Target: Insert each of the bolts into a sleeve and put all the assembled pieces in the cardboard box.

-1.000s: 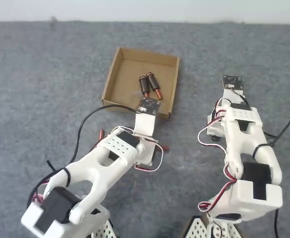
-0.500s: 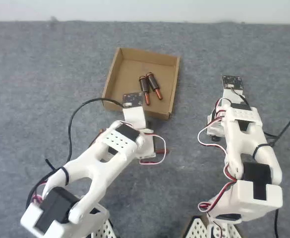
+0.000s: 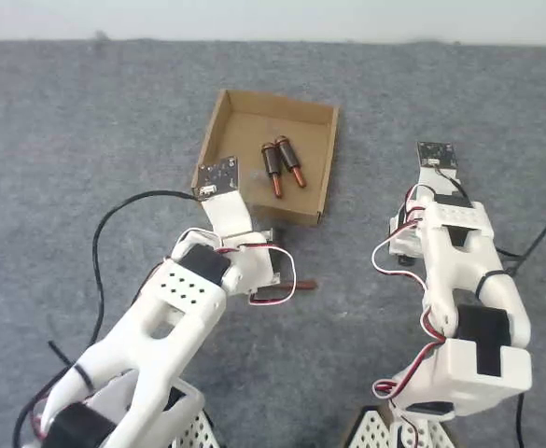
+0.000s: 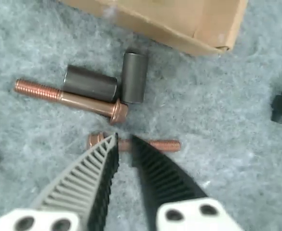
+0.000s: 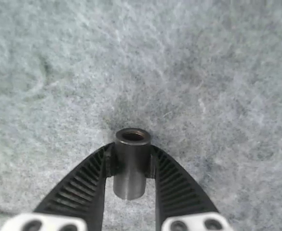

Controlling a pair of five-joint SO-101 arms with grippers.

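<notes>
Swings the left gripper [image 4: 123,141] leftward along the cardboard box's [image 3: 282,210] near wall, jaws narrowly parted astride a loose bolt [image 4: 155,144] on the table [image 3: 67,140]. Lies crosswise to those jaws, shank spanning the gap, nearer this arm. Holds an upright sleeve [image 5: 129,180] clamped in the right gripper [image 5: 130,156].

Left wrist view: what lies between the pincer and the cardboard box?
A bolt at the left pincer, then a second bolt and two loose sleeves, in the left wrist view.
</notes>
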